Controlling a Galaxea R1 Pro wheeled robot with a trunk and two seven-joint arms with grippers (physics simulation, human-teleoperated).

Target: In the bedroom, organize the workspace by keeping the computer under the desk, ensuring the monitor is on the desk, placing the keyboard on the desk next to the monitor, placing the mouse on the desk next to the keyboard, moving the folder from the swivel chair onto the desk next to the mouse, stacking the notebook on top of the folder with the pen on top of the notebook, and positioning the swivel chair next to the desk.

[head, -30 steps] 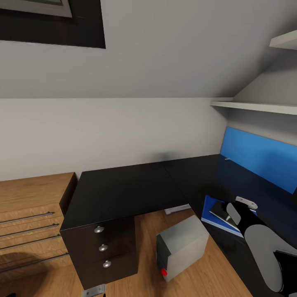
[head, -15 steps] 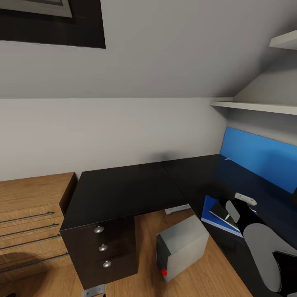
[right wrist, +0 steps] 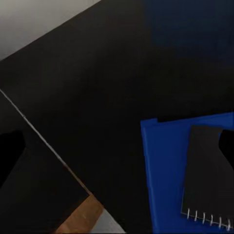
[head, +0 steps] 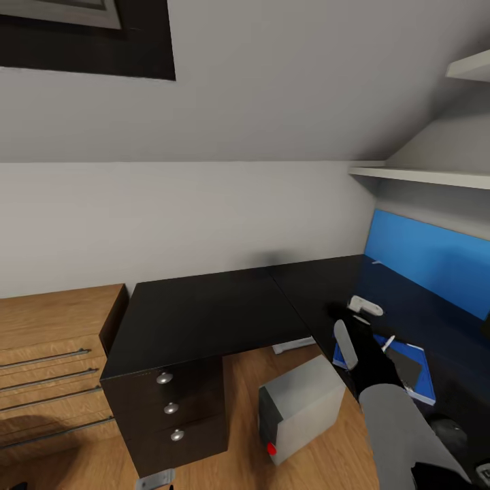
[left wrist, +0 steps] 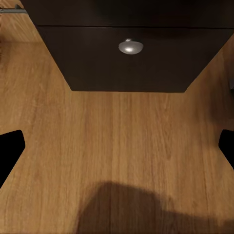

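The black corner desk (head: 204,313) runs along the wall and turns to the right. On its right wing lies the blue folder (head: 423,386), also seen as the folder (right wrist: 165,175). A dark spiral notebook (head: 405,367) rests flat on it, shown too as the notebook (right wrist: 209,180). A thin pale pen (head: 388,343) lies at the notebook's edge. My right gripper (head: 352,320) hovers open over the bare desk just left of the folder; the right gripper (right wrist: 117,151) holds nothing. The grey computer (head: 299,408) stands on the floor beside the desk. My left gripper (left wrist: 117,146) is open above the floor.
A light wooden drawer cabinet (head: 47,340) stands left of the desk. Black drawers with silver knobs (head: 165,378) face me; one knob (left wrist: 130,47) is near the left gripper. A blue panel (head: 429,258) stands behind the desk's right wing, under white shelves (head: 422,175).
My right gripper has let go of the pen and moved left and farther over the desk. The notebook lies flat on the folder, with the pen at its edge.
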